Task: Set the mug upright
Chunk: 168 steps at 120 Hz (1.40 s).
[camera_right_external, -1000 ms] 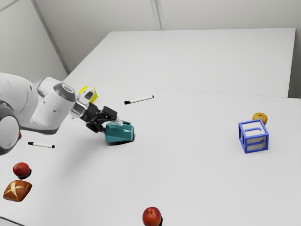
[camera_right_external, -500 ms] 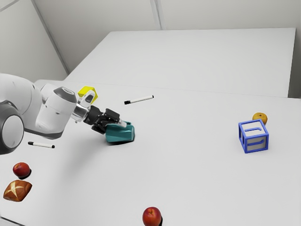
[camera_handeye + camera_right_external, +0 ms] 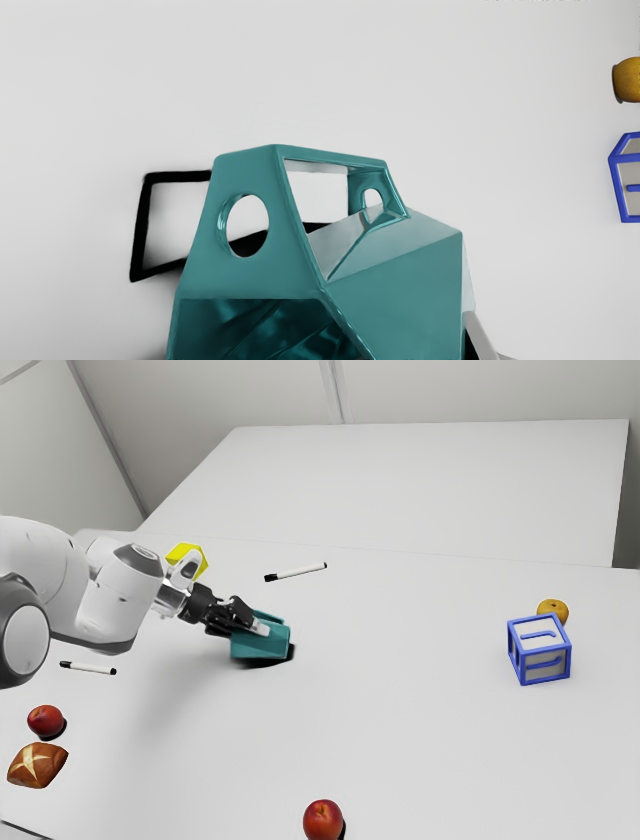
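Slightly toward the exterior view's right, the mug (image 3: 262,646) has shifted since the earlier frame; it is on its side (handle uppermost), at our gripper (image 3: 257,628), well apart from the block (image 3: 540,650). We cannot tell whether we grip it.

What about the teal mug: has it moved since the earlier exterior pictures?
Yes, slightly: the mug has shifted toward the exterior view's right, a little nearer the blue-edged block, which hasn't moved.
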### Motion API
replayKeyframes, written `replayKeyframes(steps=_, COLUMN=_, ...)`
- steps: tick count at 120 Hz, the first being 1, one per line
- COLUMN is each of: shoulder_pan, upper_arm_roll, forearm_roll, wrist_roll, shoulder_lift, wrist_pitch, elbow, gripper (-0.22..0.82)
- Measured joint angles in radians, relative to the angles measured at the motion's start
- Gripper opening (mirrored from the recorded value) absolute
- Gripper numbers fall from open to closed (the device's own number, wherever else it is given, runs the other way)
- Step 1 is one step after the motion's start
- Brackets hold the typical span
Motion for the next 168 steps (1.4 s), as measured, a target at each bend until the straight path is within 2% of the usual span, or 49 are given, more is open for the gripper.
replayKeyframes(steps=19, shoulder_pan=-0.008, upper_arm_roll=0.000, forearm_roll=-0.003, wrist_roll=0.014, shoulder_lift=-0.022, wrist_pitch=0.008, elbow=0.001, gripper=-0.13)
replayKeyframes(steps=45, shoulder_pan=-0.049, upper_arm_roll=-0.009, forearm_roll=0.039, wrist_roll=0.019, shoulder_lift=-0.092, wrist_pitch=0.043, elbow=0.031, gripper=-0.16)
replayKeyframes(steps=70, shoulder_pan=-0.076, upper_arm_roll=-0.043, forearm_roll=0.372, wrist_roll=-0.062, shoulder_lift=-0.141, wrist_pitch=0.085, elbow=0.094, gripper=-0.17)
replayKeyframes(steps=91, shoulder_pan=-0.111, upper_arm_roll=-0.057, forearm_roll=0.722, wrist_roll=-0.172, shoulder_lift=-0.148, wrist_pitch=0.101, elbow=0.124, gripper=-0.17)
replayKeyframes(steps=107, shoulder_pan=-0.132, upper_arm_roll=-0.057, forearm_roll=0.906, wrist_roll=-0.251, shoulder_lift=-0.142, wrist_pitch=0.107, elbow=0.124, gripper=-0.17)
replayKeyframes(steps=133, shoulder_pan=-0.151, upper_arm_roll=-0.057, forearm_roll=1.051, wrist_roll=-0.360, shoulder_lift=-0.111, wrist_pitch=0.110, elbow=0.114, gripper=-0.18)
replayKeyframes(steps=168, shoulder_pan=-0.174, upper_arm_roll=-0.057, forearm_roll=1.097, wrist_roll=-0.466, shoulder_lift=-0.066, wrist_pitch=0.141, elbow=0.087, gripper=-0.18)
